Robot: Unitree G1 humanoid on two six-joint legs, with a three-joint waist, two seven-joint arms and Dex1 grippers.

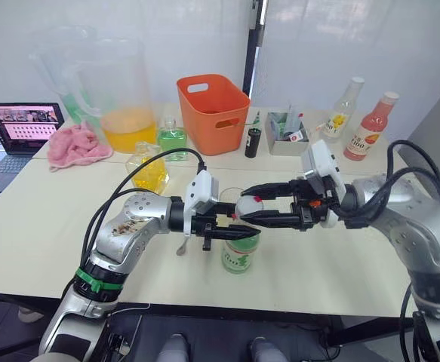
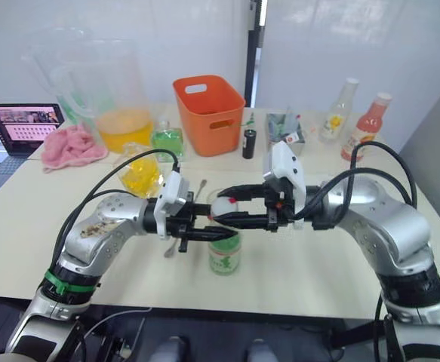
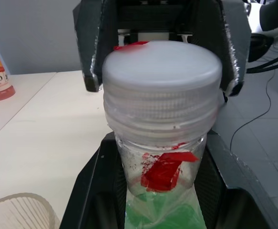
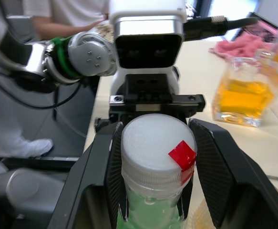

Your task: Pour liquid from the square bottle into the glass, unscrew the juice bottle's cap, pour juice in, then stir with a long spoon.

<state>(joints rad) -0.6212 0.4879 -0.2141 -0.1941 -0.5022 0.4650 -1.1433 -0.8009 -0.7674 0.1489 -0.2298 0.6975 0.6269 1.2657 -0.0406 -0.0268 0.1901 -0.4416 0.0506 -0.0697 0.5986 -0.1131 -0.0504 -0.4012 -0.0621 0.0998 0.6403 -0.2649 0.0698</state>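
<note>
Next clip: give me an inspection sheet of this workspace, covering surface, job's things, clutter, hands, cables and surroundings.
Surface: pale table.
Job's things: juice bottle upright near the front edge, cap on; square bottle behind the left arm; glass just behind the juice bottle; long spoon lying flat beside the left hand.
Clutter: orange basket, pitcher, green bottle, pink cloth, small tray, two bottles at far right.
Hands: left hand shut on the bottle neck; right hand around the cap.
Cables: black, looping over both arms.
Surroundings: laptop at left, white wall.
</note>
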